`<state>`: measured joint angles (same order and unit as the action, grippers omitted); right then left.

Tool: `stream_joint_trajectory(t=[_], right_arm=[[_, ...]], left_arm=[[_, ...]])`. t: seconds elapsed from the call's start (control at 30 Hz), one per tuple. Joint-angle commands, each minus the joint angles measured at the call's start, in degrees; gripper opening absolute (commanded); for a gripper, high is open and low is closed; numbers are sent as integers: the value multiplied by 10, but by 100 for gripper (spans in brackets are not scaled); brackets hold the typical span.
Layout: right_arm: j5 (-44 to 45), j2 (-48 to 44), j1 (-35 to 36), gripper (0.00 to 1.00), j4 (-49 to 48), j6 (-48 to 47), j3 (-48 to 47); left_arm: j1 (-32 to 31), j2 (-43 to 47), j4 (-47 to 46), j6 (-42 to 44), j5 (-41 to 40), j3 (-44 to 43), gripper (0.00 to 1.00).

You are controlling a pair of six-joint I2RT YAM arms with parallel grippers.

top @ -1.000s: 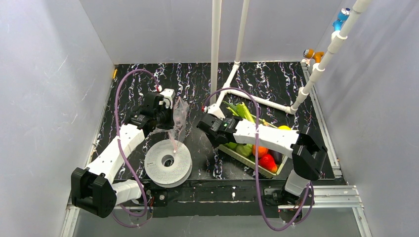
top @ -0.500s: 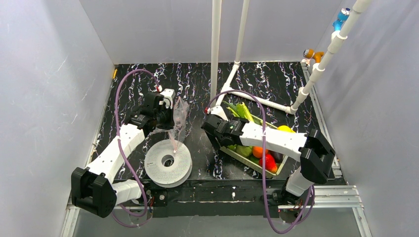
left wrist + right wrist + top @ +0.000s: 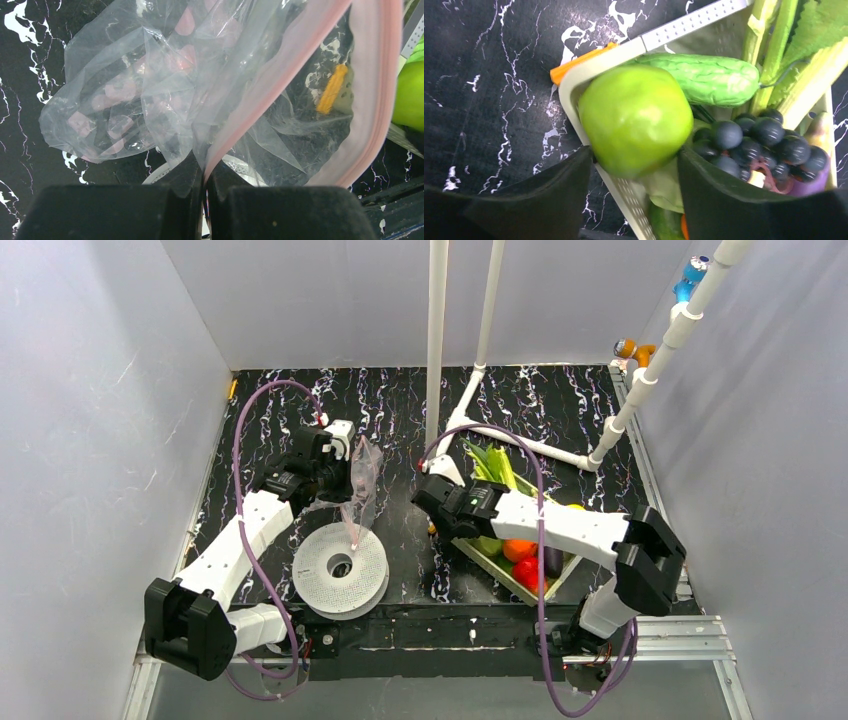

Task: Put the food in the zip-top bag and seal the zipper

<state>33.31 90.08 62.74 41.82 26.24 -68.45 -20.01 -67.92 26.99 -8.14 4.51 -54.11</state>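
My left gripper [image 3: 345, 468] [image 3: 206, 185] is shut on the zip-top bag [image 3: 362, 480] [image 3: 150, 90], pinching its pinkish zipper [image 3: 280, 70] and holding it up with the mouth gaping. The bag hangs above the white spool [image 3: 340, 568]. My right gripper [image 3: 442, 523] [image 3: 636, 165] is at the left corner of the pale green tray [image 3: 500, 575] [image 3: 694, 22]. Its fingers press both sides of the green apple [image 3: 636, 120]. More food lies in the tray: a cucumber [image 3: 704, 77], dark grapes [image 3: 754, 140], leeks [image 3: 490, 465] [image 3: 774, 45], an orange [image 3: 518, 549] and a red piece [image 3: 528, 570].
White pipes [image 3: 436, 340] rise from the back of the black marbled table, and one runs along it behind the tray. A small orange piece [image 3: 579, 62] pokes out at the tray's corner. Grey walls close in the left and right sides.
My right gripper is still over the tray's left corner and its jaws have narrowed round the green apple. The tray has turned slightly. The left arm and bag have not moved.
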Motion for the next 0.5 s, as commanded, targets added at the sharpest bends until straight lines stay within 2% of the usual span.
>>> stream_joint_trajectory(t=[0.0,0.1,0.2,0.27,0.33,0.47], right_arm=[[-8,-46,0,57,-21,13,6],[-1,-65,0,46,-20,10,5],[-6,-75,1,46,0,11,-9],[-15,-88,1,51,18,18,-18],[-21,-111,2,64,39,27,-18],[-27,-175,2,72,92,51,1]], left_arm=[[-1,0,6,1,4,-11,0],[0,-1,6,0,6,-13,0],[-1,-1,7,0,6,-12,0],[0,0,7,-1,5,-12,0],[0,1,7,0,5,-12,0],[0,4,9,-1,4,-13,0]])
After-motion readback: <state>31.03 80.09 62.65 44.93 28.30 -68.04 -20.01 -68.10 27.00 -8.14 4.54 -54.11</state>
